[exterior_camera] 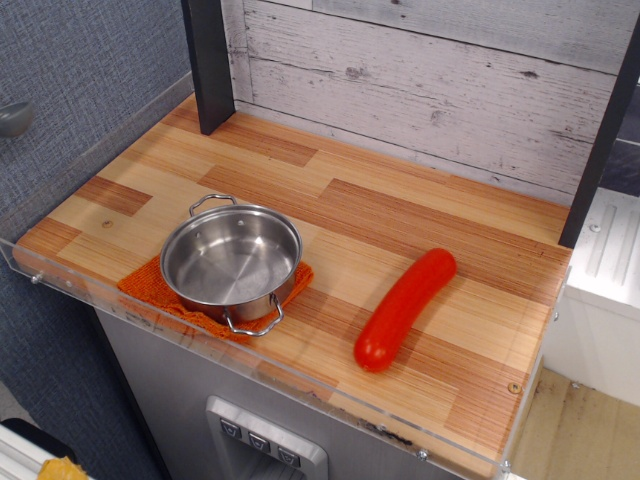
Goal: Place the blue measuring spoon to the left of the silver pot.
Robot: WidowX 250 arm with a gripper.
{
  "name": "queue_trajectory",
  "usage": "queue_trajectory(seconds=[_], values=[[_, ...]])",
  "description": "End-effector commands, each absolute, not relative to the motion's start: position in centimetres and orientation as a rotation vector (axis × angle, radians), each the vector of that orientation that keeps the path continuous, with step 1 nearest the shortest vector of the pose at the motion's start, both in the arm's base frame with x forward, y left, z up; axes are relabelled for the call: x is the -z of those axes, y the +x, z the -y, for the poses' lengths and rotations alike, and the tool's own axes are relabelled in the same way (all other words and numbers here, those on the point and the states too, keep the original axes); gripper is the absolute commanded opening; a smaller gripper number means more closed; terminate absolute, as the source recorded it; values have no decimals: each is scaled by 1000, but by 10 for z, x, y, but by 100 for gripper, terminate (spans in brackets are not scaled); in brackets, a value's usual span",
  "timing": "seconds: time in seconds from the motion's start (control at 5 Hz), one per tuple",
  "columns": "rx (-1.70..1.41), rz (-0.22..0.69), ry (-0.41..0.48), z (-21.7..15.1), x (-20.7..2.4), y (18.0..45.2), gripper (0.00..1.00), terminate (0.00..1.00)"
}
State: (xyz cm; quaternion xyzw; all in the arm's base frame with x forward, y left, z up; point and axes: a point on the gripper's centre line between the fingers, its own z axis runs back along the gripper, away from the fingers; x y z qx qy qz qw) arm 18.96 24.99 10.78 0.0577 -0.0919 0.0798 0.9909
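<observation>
The wooden tabletop (400,215) fills most of the view, its near edge fenced by a clear plastic rim. On its front left stands the silver pot (231,261), upright and empty, resting on an orange cloth (165,295) that shows at the pot's left and front. Well to the right lies a long red sausage (405,308), running diagonally, apart from the pot. At the far left edge of the frame, high above the tabletop and against the grey wall, only a small rounded grey shape (14,118) shows, cut off by the border; it looks like the bowl of the blue measuring spoon, its handle hidden. The pincer is out of frame, so its opening cannot be seen.
</observation>
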Motion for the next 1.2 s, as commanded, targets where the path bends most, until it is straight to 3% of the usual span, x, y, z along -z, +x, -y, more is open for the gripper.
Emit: queue_trajectory(seconds=[0.0, 0.4, 0.8, 1.0], values=[[-106, 194, 152, -265, -76, 210, 0, 0], [92, 164, 173, -189, -62, 254, 0, 0], [108, 94, 154, -179, -37, 258, 0, 0], [93, 81, 163, -185, -36, 253, 0, 0]])
